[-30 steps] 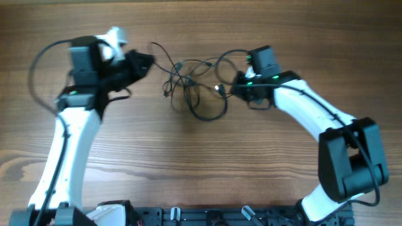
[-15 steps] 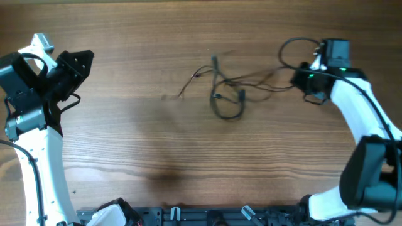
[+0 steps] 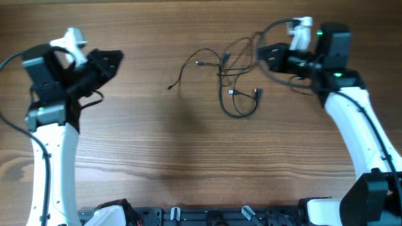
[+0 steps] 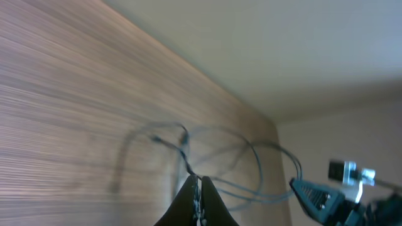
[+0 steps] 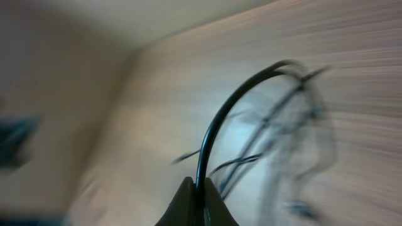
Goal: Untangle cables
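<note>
Overhead: wooden table [image 3: 188, 169]. The cables [image 3: 239, 115] lie loose near the far edge, right of centre, as one open tangle with a rounded loop on its near side. One thin strand runs off toward the left side and ends free on bare wood, with a small plug at its free end. On the right the strands rise to the right gripper [image 3: 267, 56], which sits near the far right corner and points toward the left side. The left gripper [image 3: 112, 61] is over the left part of the worktop, pointing right, well apart from the cables; no strand reaches it.

Left wrist: the left gripper [image 4: 198, 198] has its fingertips pressed together at the bottom of the frame. Nothing can be made out between them. The cables [image 4: 186, 147] are blurred on the wood ahead of it. The right gripper [image 4: 314, 198] shows at lower right with strands leading to it.

Right wrist: very blurred. The right gripper [image 5: 196, 202] is clamped on a black cable strand [image 5: 229, 110], which arcs up from between the fingertips. The rest of the tangle is smeared over the wood behind, so plugs and crossings cannot be told.
</note>
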